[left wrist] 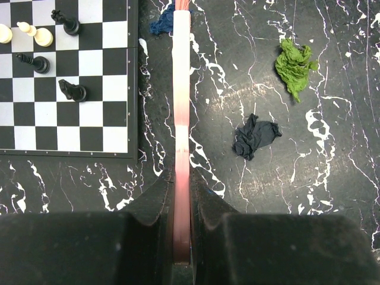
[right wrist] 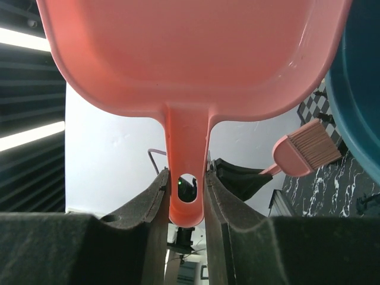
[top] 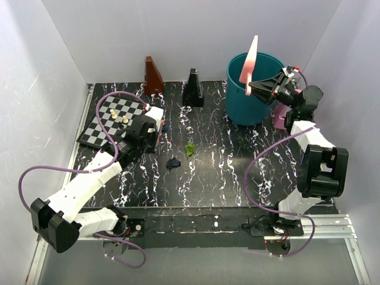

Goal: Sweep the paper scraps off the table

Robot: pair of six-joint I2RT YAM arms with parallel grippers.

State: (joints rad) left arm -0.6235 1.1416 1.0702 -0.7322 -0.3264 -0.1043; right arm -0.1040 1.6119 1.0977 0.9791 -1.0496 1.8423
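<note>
While the right gripper [right wrist: 185, 178] pinches the dustpan [right wrist: 196, 53] over the bin [top: 243, 113], the left gripper [left wrist: 183, 181] — clamped on the brush [left wrist: 181, 89] — should sweep flat toward its three o'clock, where the paper scraps [left wrist: 255, 136] lie on the table [left wrist: 332, 196].

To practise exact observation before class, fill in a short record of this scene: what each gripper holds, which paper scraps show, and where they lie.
left gripper: shut on the pink brush, beside the chessboard
right gripper: shut on the handle of the pink dustpan, raised at the teal bin
scraps visible: green scrap; dark blue scrap; blue scrap at the brush's far end
where they lie: on the table, between chessboard and bin
</note>
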